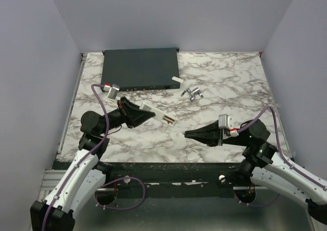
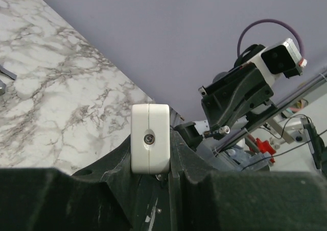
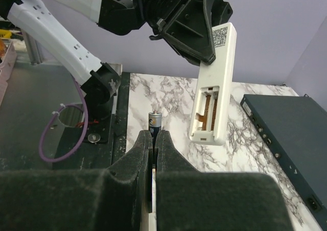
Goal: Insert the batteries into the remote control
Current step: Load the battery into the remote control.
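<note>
My left gripper (image 1: 144, 113) is shut on the remote control (image 1: 159, 115), a slim white bar held above the table. In the left wrist view the remote's end (image 2: 149, 138) sits clamped between the jaws. From the right wrist its back faces me: the remote control (image 3: 213, 83) has its cover off and the compartment (image 3: 208, 111) shows bare copper contacts. My right gripper (image 3: 154, 138) is shut on one dark battery (image 3: 155, 120), held level, tip poking past the fingers. It sits right of the compartment and nearer the front, apart from it. The right gripper (image 1: 188, 134) points at the remote from the right.
A large flat dark-grey box (image 1: 140, 69) lies at the back left. A small white strip (image 1: 177, 79) lies by its right corner. Small shiny pieces (image 1: 192, 93) that I cannot make out lie just beyond the remote. The marble table (image 1: 230, 83) ends on the near side of both grippers.
</note>
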